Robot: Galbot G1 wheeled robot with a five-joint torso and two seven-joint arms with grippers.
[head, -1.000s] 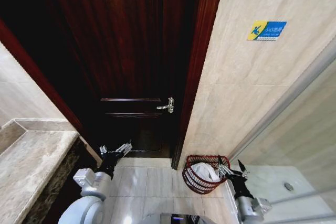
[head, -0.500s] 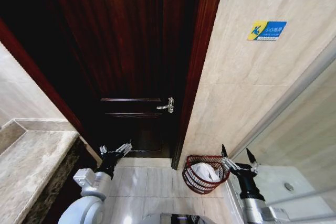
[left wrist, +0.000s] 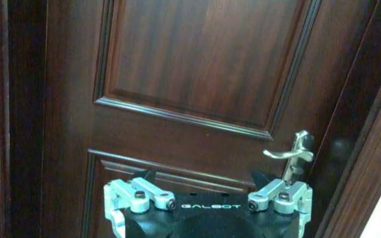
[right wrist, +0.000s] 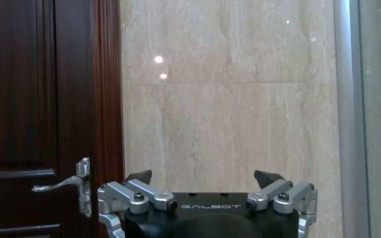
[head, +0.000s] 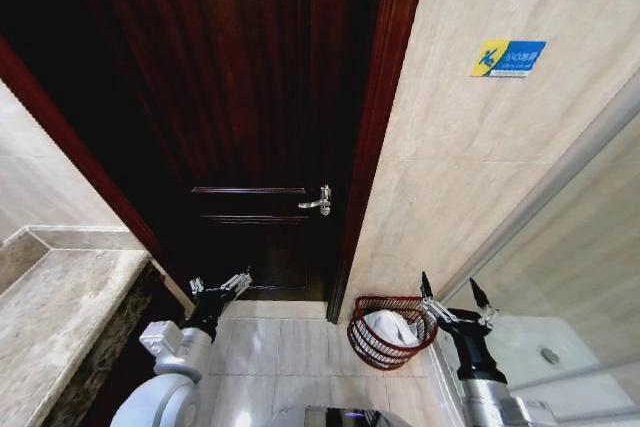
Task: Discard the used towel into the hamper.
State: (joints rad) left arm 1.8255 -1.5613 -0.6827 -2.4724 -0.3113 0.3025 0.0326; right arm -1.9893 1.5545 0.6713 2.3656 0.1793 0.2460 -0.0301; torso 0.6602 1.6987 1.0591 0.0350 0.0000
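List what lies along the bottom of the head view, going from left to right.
Marble counter → left claw, open, in front of the dark door → hamper with the white towel inside → right claw, open, beside the hamper's rim → shower floor drain.

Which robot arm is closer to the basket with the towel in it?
The right. Its open end effector hangs just beside the hamper, where the white towel lies. The left end effector sits open by the dark door.
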